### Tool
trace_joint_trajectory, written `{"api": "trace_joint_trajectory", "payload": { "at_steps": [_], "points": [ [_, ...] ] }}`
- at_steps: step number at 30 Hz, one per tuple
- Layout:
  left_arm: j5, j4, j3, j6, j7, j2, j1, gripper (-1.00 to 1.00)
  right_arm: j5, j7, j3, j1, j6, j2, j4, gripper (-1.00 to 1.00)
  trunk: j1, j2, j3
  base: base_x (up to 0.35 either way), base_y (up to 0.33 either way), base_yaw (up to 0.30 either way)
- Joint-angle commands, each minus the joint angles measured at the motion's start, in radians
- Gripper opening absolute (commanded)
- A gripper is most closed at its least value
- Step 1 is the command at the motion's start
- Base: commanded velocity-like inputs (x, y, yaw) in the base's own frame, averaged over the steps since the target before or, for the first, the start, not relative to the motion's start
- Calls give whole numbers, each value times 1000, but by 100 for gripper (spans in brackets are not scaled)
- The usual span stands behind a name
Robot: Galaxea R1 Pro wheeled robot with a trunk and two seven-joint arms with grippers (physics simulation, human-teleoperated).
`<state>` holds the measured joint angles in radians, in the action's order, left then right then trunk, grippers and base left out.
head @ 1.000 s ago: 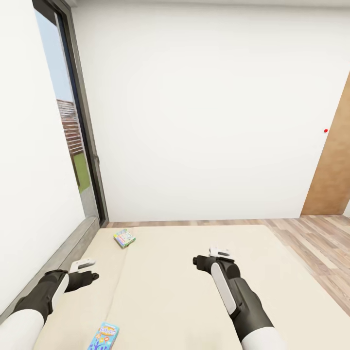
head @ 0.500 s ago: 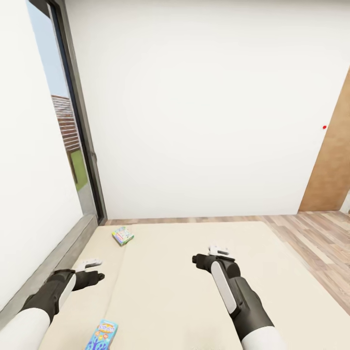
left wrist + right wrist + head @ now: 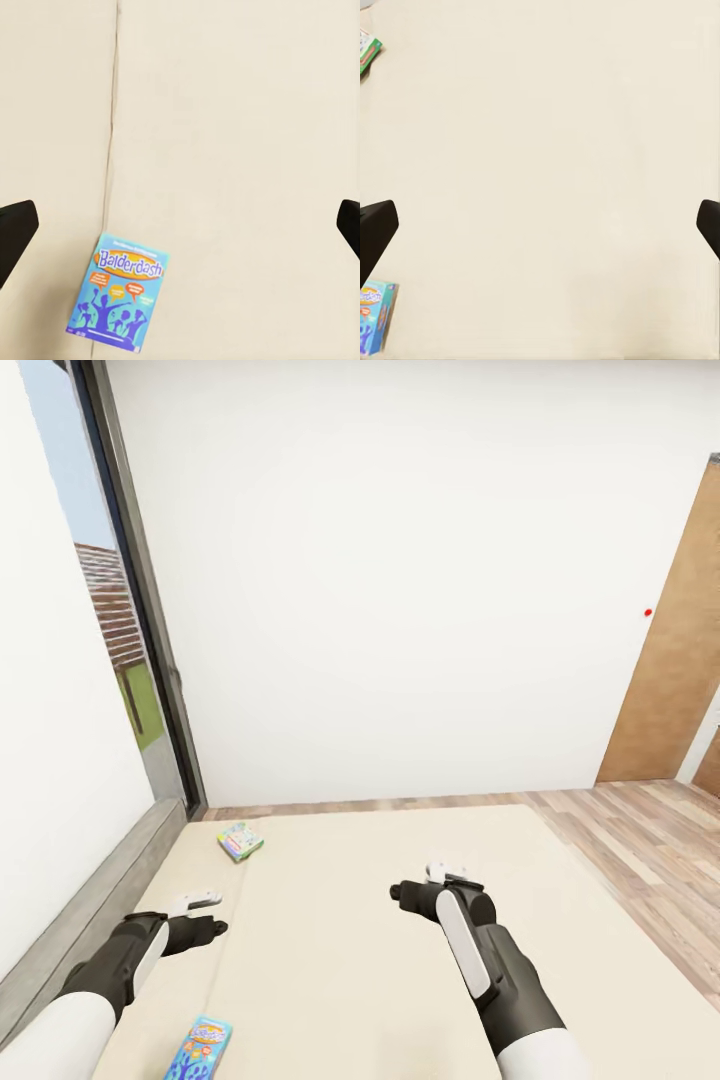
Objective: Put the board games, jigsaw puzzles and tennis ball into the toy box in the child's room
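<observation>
A: Two board games lie on the cream bed (image 3: pixel 360 960) in front of you: a blue "Balderdash" box (image 3: pixel 199 1048) near the bed's near left corner, and a green, pale-topped box (image 3: pixel 240 842) by its far left corner, next to the window (image 3: pixel 110 660).

B: What has changed in the last second?

A: Mostly your camera. The whole head view has swung; the brown door (image 3: pixel 665 660) has slid inward, so that is not the boxes moving. Your left tool (image 3: pixel 205 900) has crept inward over the bed, toward the seam. Your right tool (image 3: pixel 440 872) looks unmoved relative to the bed.

B: And the tools themselves?

A: Both are spread wide and empty. In each wrist view the dark fingertips (image 3: pixel 16 225) sit at opposite borders with bare mattress between them. The left wrist view has the Balderdash box (image 3: pixel 118 292) flat on the mattress, lying across the seam.

B: So what does that mean for the job?

A: I'd judge nothing is picked up yet. You seem to be lining up on the blue box; it lies flat, so you'll likely need an edge grip.
</observation>
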<state>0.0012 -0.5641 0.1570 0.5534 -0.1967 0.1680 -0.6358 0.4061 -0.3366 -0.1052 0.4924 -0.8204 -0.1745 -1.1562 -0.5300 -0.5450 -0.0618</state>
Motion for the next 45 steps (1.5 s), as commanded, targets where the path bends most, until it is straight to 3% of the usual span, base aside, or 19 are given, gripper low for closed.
{"api": "trace_joint_trajectory", "payload": {
  "at_steps": [1, 17, 26, 45],
  "points": [
    [0, -2, 4, 7, -5, 0, -1, 100, 10, -10, -1, 1, -7, 0, -2, 100, 0, -2, -4, 0, 0, -108],
    [1, -3, 6, 7, -6, 5, -1, 100, 2, -15, -19, 0, -18, 0, -7, 100, 0, -2, -29, 0, 0, -92],
    [2, -2, 8, 7, -5, 3, -1, 100, -3, -18, -70, 0, -10, 0, -7, 100, 0, -2, -31, 0, 0, -7],
    [1, -2, 5, 7, -4, -1, -1, 100, -3, -16, -82, 0, -6, 0, -6, 100, 0, -2, -32, 0, 0, 229]
  ]
}}
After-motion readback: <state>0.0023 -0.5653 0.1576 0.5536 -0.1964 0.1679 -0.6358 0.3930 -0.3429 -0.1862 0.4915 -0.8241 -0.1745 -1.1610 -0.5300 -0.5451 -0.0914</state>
